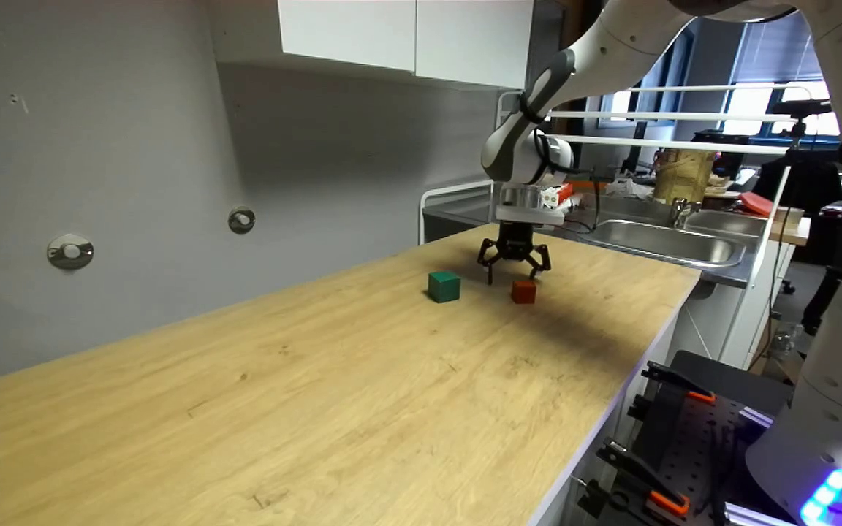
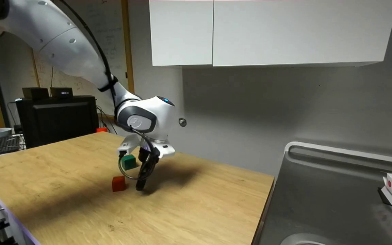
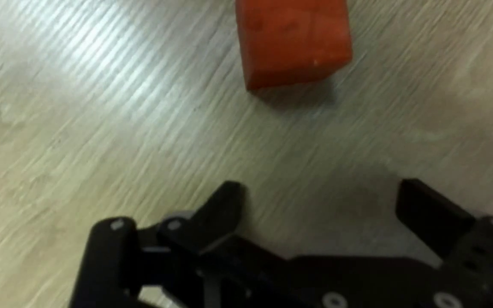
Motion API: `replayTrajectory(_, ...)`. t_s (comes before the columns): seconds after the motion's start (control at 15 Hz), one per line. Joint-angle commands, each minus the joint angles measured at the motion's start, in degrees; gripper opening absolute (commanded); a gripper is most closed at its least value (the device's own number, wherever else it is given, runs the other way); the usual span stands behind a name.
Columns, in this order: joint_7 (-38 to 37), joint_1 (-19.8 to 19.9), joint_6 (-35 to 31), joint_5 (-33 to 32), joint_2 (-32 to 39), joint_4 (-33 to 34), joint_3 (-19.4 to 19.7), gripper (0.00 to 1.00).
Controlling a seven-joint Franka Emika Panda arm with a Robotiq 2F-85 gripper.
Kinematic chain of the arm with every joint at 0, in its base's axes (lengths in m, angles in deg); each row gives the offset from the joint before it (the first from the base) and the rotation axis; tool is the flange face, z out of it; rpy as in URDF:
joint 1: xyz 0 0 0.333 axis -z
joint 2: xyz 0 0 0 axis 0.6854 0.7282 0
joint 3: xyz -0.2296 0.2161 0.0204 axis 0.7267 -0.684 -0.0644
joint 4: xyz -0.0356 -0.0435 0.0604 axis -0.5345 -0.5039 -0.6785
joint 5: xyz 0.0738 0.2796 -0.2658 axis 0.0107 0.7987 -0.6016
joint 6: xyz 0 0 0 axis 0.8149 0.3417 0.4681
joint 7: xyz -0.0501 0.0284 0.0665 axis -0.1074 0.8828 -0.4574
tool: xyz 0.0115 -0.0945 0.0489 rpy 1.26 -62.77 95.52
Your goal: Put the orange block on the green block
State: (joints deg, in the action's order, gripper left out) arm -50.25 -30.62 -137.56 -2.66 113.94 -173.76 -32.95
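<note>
1. Orange block [image 3: 293, 38]: a small red-orange cube, its broad face brighter than its sides. In the wrist view that face bears a few shallow marks, and its upper end runs out of view.

2. Position. In both exterior views it rests flat on the bench [image 1: 319, 409], nearer the short edge beside the sink [image 1: 636, 232] than the opposite short edge. It lies farther from the edge along the wall [image 1: 136, 168] than the green block [image 1: 444, 286]; the two stand apart.

3. Gripper [image 3: 321, 190]: points downward just beside the orange block, toward the sink edge. Its fingers [image 3: 225, 209] are spread wide, bare wood showing between them; whether their tips touch the bench cannot be told.

4. Count. Blocks, two: one orange, one green. Arm [image 2: 56, 41], one; fingers, two. In an exterior view: cabinet doors [image 1: 348, 33], two; wall fittings [image 1: 70, 251], two; black clamps [image 1: 636, 467] with orange parts, two, beyond the long edge away from the wall.

5. Materials and shapes. Bench top: pale wood grain, scattered darker knots, straight edges. Green block: plain-faced, dark green cube. Cabinet doors: flat, white. Wall fittings: round, shiny. Sink: metallic, rounded at the corners. Arm: smooth, white, with grey panels. Gripper: black, jointed.
</note>
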Motion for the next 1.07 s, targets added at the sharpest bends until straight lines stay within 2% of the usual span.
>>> replayTrajectory(0.0,-2.9,0.4,-3.2,4.7,-3.5,-7.1,0.4,1.00)
replayTrajectory(0.27,-3.7,-0.2,-5.6,7.3,-9.1,-14.1,1.0,1.00)
replayTrajectory(0.53,-7.3,-2.3,-7.3,5.1,-15.8,-20.5,1.2,1.00)
replayTrajectory(0.8,-11.3,-4.4,-8.0,2.7,-20.0,-23.4,0.8,1.00)
replayTrajectory(1.0,-15.9,-5.8,-8.7,-0.9,-20.0,-22.7,0.7,1.00)
